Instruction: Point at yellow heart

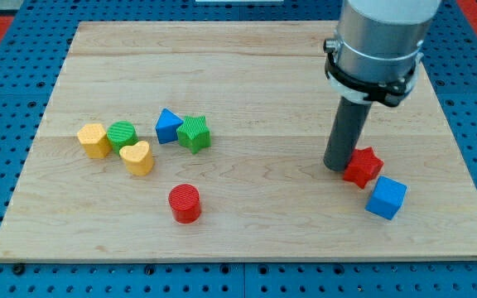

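The yellow heart (pixel 138 156) lies at the view's left on the wooden board (pixel 247 74), just below a green cylinder (pixel 122 134). My tip (pixel 338 166) rests on the board far to the view's right of the heart, touching the left side of a red star (pixel 363 166). The rod hangs from the grey arm body (pixel 379 41) at the view's top right.
A yellow hexagon block (pixel 94 140) sits left of the green cylinder. A blue triangle (pixel 168 126) and green star (pixel 194 133) lie right of it. A red cylinder (pixel 185 203) is below. A blue cube (pixel 386 198) lies lower right of the red star.
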